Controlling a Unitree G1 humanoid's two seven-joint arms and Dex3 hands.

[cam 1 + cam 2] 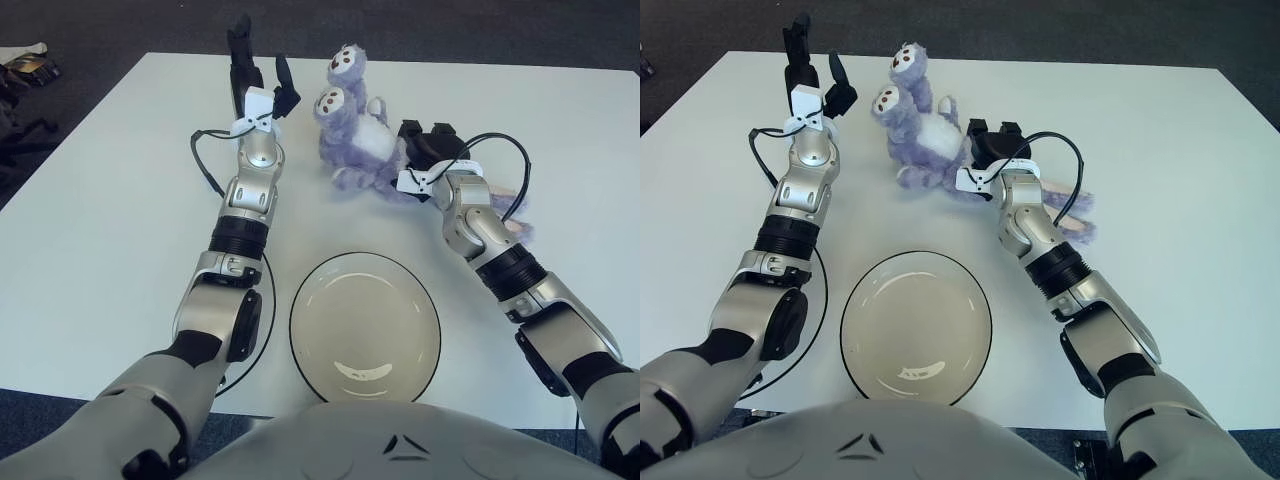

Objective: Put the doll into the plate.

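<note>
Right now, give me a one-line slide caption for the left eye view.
Right robot hand against purple doll, left robot hand open beside it, empty plate nearer on white table.

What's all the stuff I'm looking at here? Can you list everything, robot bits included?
Doll: one, purple plush with white belly and pale foot soles, on the far middle of the table, not in the plate.
Plate: one, cream with a dark rim, on the near middle of the table, nothing in it.
Table: one, white, filling most of the view.
Floor: dark grey, beyond the table's far edge.
Clutter: dark items on the floor at far left; too small to identify.
Left hand: one, black, fingers spread, left of the doll, holding nothing.
Right hand: one, black, against the doll's right side; whether it grips is unclear.
</note>
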